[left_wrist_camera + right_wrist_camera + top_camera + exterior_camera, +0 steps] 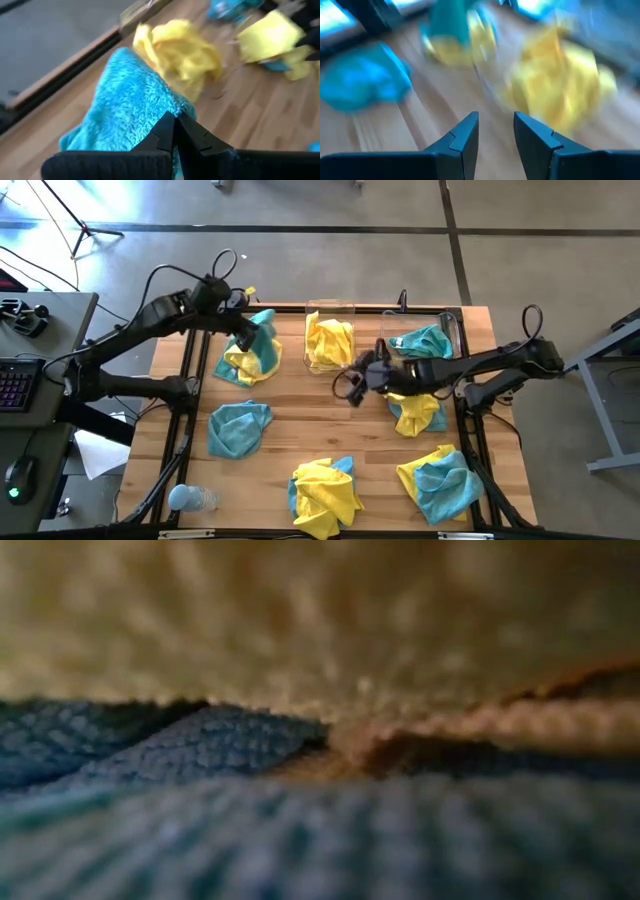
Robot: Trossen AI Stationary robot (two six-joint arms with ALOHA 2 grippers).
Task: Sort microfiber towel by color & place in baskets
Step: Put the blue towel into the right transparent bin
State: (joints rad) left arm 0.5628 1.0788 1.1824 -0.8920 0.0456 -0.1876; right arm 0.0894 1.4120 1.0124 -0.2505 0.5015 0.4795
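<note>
My left gripper (245,332) (174,122) is at the table's far left, shut on a teal towel (265,330) (130,100) that hangs over a yellow towel (238,366). My right gripper (350,388) (496,127) hovers open over bare wood at mid-table, beside a clear basket (330,307) holding a yellow towel (328,342). A second clear basket (452,325) to its right holds a teal towel (425,340). Cloth pressed against the lens fills the low view. My left gripper pinches a bunched ridge of the teal towel (160,112) between its two shut fingers, coming from above at a slant. The towel spreads out ahead of the fingers. Its lower part hangs above the yellow towel (238,366) on the table.
More towels lie on the wood: a teal one (238,428) at left, a yellow one (415,412) under my right arm, a yellow-and-teal heap (325,492) at the near edge, and another (440,480) at near right. A pale blue bottle (190,498) lies at the near left corner.
</note>
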